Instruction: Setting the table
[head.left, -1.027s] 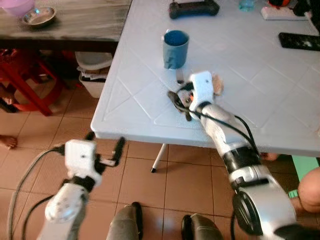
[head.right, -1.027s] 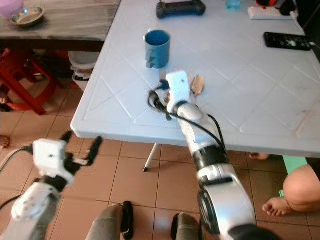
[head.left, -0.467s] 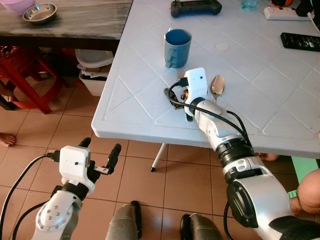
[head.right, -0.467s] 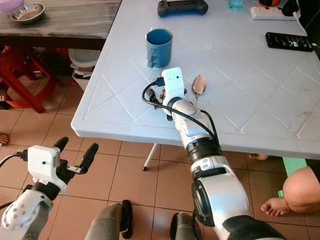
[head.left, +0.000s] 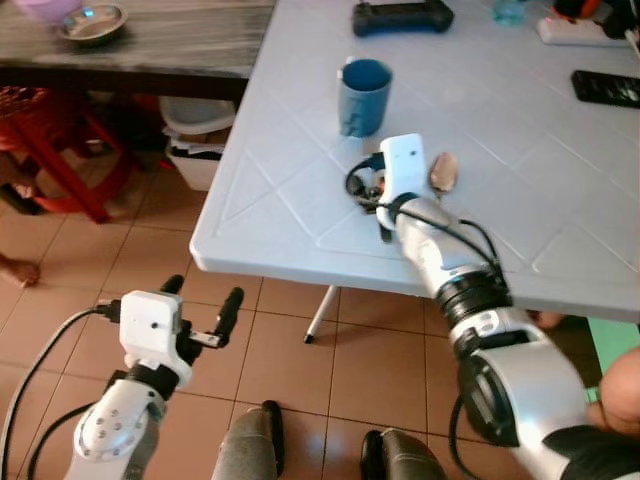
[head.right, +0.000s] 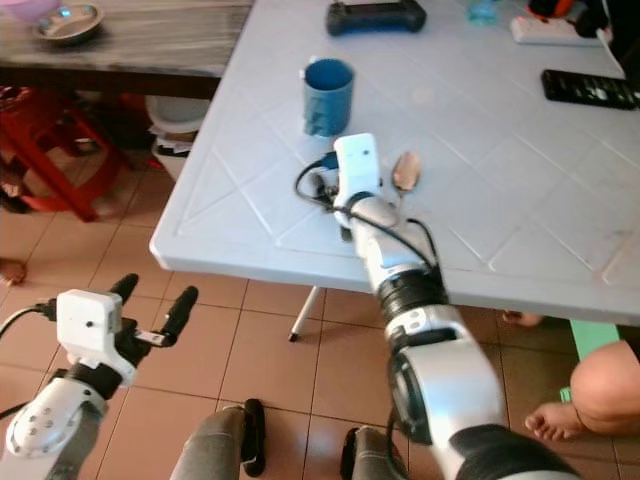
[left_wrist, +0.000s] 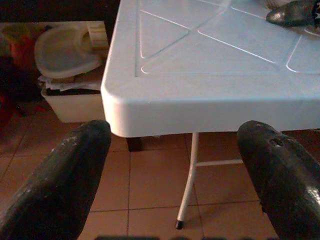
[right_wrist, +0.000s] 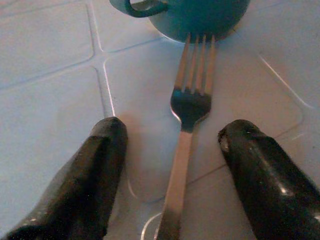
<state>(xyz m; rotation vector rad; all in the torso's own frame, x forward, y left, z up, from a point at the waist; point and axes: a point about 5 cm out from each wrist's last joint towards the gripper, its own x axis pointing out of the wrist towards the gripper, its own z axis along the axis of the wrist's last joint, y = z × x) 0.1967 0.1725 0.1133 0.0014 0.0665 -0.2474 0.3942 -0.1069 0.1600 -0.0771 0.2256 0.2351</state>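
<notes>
The right gripper (right_wrist: 172, 150) rests low over the white table (head.left: 560, 170), its 2 fingers (right_wrist: 97, 165) spread apart either side of a fork (right_wrist: 187, 125). Ahead of its tips stands the blue mug (head.left: 362, 95); a spoon (head.left: 442, 172) lies just beside its wrist. The left gripper (head.left: 200, 315) hangs open below the table edge.
</notes>
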